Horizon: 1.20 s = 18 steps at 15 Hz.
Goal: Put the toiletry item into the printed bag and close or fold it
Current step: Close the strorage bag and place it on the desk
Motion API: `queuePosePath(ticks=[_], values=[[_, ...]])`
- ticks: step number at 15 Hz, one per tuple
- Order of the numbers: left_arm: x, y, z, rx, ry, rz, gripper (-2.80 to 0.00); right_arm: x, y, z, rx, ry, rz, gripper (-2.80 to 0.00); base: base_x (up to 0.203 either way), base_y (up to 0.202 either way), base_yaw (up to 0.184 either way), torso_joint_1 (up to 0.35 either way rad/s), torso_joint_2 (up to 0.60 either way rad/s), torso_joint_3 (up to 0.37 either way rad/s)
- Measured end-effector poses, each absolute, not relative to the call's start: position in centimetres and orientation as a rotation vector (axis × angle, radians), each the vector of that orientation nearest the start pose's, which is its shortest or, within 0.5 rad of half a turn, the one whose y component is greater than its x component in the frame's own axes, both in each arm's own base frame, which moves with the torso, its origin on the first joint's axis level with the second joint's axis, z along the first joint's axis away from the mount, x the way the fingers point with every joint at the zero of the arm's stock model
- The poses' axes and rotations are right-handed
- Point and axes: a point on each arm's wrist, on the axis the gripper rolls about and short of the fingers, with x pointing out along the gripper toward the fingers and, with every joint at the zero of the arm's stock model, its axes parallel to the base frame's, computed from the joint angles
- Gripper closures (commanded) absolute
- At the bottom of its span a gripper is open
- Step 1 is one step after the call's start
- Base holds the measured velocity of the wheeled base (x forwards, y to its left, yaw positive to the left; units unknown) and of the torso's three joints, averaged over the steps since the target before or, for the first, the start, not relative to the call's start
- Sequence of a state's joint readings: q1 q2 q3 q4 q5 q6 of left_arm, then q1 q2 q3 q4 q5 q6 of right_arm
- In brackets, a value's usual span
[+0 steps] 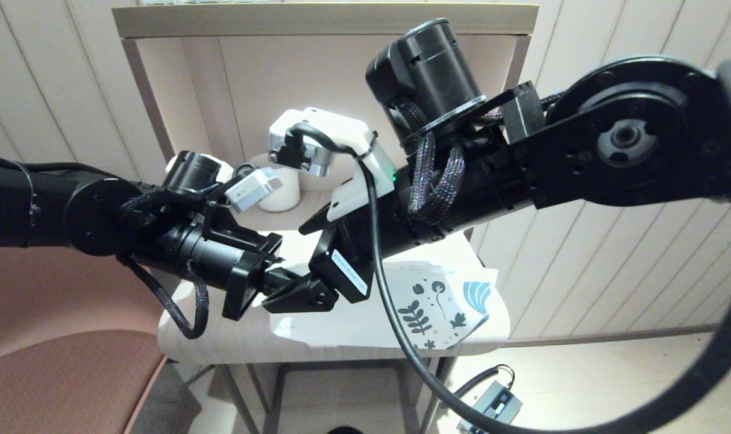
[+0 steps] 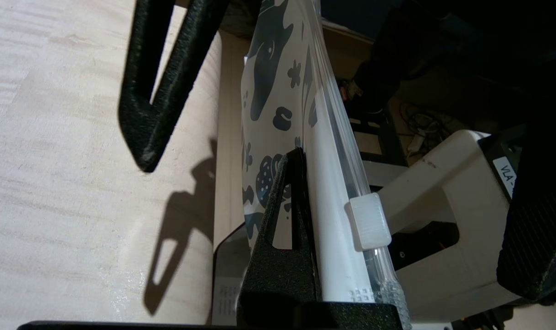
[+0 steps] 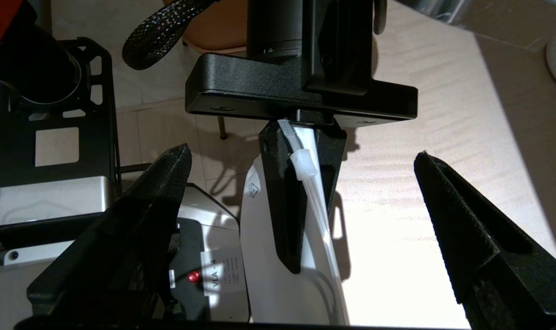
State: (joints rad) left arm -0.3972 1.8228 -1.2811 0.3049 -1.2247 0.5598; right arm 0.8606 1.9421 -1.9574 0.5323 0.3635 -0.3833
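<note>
The printed bag point(image 1: 437, 307) lies on the small pale table point(image 1: 232, 337), with its dark leaf prints toward the right edge. My left gripper point(image 1: 305, 296) is shut on the bag's zip edge and holds that edge raised. In the left wrist view the bag point(image 2: 278, 91) stands between the closed fingers point(image 2: 284, 215), just beside the clear zip slider point(image 2: 369, 220). My right gripper point(image 1: 320, 259) hovers open over the same end. Its two fingers point(image 3: 158, 206) straddle the left gripper and the slider point(image 3: 303, 164) without touching them. The toiletry item is not in view.
A white ribbed mug point(image 1: 281, 191) stands at the back of the table, behind both grippers. A reddish-brown chair point(image 1: 70, 374) is at the lower left. Under the right side of the table, a small grey device with a cable point(image 1: 492, 407) lies on the floor.
</note>
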Motion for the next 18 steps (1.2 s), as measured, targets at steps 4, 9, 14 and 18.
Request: queuePosePath(ticks=[4, 9, 14, 18], values=[[28.83, -14.39, 19.88, 0.032, 0.409, -1.68, 0.0, 23.7, 28.74, 30.51, -0.464, 0.307, 1.285, 0.0, 0.0, 0.0, 0.0, 0.0, 0.0, 0.0], [28.77, -14.45, 19.76, 0.033, 0.411, -1.682, 0.0, 23.73, 28.77, 30.46, -0.465, 0.308, 1.284, 0.0, 0.0, 0.0, 0.0, 0.0, 0.0, 0.0], [28.69, -14.48, 19.63, 0.046, 0.399, -1.689, 0.0, 23.68, 28.8, 30.45, -0.466, 0.308, 1.286, 0.0, 0.0, 0.0, 0.0, 0.0, 0.0, 0.0], [28.66, -14.49, 19.56, 0.047, 0.4, -1.691, 0.0, 23.69, 28.8, 30.42, -0.466, 0.31, 1.286, 0.0, 0.0, 0.0, 0.0, 0.0, 0.0, 0.0]])
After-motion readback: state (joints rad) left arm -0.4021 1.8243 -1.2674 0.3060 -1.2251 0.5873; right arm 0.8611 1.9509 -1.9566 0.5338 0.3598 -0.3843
